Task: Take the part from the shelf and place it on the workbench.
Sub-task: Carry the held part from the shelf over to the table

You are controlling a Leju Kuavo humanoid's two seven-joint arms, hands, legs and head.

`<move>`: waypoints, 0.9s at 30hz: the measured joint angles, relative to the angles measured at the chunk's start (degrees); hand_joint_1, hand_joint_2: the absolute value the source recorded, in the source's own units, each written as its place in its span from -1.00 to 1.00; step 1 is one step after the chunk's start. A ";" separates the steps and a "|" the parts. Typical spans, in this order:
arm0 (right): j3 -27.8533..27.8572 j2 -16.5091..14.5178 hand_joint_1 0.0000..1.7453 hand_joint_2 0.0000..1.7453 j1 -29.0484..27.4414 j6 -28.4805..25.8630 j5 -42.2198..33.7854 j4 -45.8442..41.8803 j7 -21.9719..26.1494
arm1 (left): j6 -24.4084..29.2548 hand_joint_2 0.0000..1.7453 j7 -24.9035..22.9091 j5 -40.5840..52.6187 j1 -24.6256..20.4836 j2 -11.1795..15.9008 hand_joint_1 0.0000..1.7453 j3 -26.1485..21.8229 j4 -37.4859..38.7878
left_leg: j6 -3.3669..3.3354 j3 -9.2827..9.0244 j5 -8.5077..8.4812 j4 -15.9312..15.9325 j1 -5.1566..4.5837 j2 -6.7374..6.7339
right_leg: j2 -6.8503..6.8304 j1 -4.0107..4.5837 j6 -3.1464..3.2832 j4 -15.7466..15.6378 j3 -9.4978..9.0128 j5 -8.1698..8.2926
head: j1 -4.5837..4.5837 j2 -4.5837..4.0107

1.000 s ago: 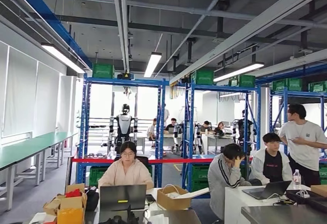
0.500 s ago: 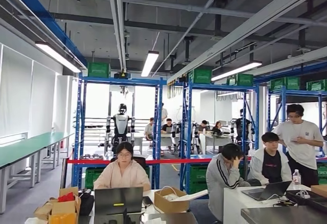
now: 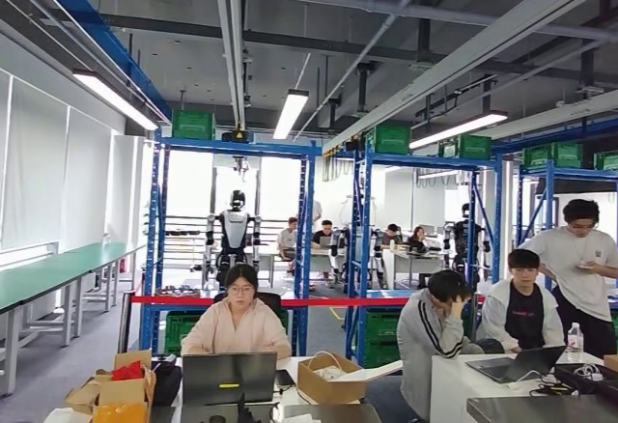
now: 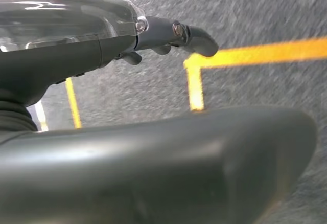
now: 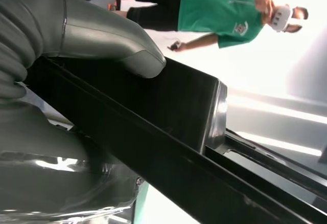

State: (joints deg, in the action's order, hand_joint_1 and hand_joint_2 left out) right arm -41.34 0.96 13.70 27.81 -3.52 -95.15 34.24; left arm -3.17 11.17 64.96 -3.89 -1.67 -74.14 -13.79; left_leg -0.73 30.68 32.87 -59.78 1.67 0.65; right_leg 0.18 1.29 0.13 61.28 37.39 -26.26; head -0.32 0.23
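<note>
In the right wrist view my right hand (image 5: 77,35) grips a long black part (image 5: 181,106), with the thick grey thumb (image 5: 127,50) lying across its flat face. The part runs out past the hand as a dark rail. My left hand (image 4: 115,45) hangs over grey floor with its dark fingers (image 4: 192,35) stretched out and nothing in them. A steel table top (image 3: 539,408) shows at the lower right of the head view. Blue shelf racks (image 3: 302,230) stand further back.
A person sits at a laptop (image 3: 227,377) straight ahead, among cardboard boxes (image 3: 117,389). Three people are at a white desk (image 3: 481,380) on the right. A long green bench (image 3: 51,273) runs along the left wall. Yellow floor lines (image 4: 231,58) lie under my left hand. A person in green (image 5: 219,4) stands near my right hand.
The whole head picture has swayed a little, first left and then back right, so the camera moved. The seated people and the racks keep their places.
</note>
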 joint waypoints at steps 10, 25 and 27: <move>0.03 -0.26 1.00 1.00 -0.67 0.70 -1.23 0.07 -0.02 | -0.01 1.00 0.08 0.32 0.23 0.09 -1.00 -0.01 0.00 | 1.50 9.21 1.04 -12.22 -0.27 -0.25 | -0.03 -0.61 1.10 -4.73 -6.32 -3.04 | 0.01 -0.03; 0.01 -0.24 1.00 1.00 -1.11 1.57 -2.39 0.15 0.03 | 0.17 1.00 0.05 0.38 0.06 0.07 -1.00 -0.13 0.00 | -1.09 1.51 -1.88 -0.09 -0.41 -0.23 | -0.03 -1.30 -2.32 12.80 3.15 -8.68 | -0.04 -0.03; 0.01 -0.23 1.00 1.00 -1.11 1.59 -2.41 0.17 0.03 | 0.17 1.00 0.04 0.39 0.11 -0.03 -1.00 -0.13 0.00 | -0.85 0.10 -0.91 0.03 -0.33 -0.09 | 0.00 -1.00 -1.73 5.99 1.56 -2.96 | -0.03 -0.04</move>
State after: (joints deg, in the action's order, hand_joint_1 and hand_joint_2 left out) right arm -41.33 0.73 12.59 29.40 -5.93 -94.97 34.27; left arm -2.99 11.21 65.35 -3.78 -1.70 -74.27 -13.79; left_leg -1.58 30.78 31.96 -59.75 1.34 0.56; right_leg 0.18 0.30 -1.60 67.27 38.95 -29.21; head -0.35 0.19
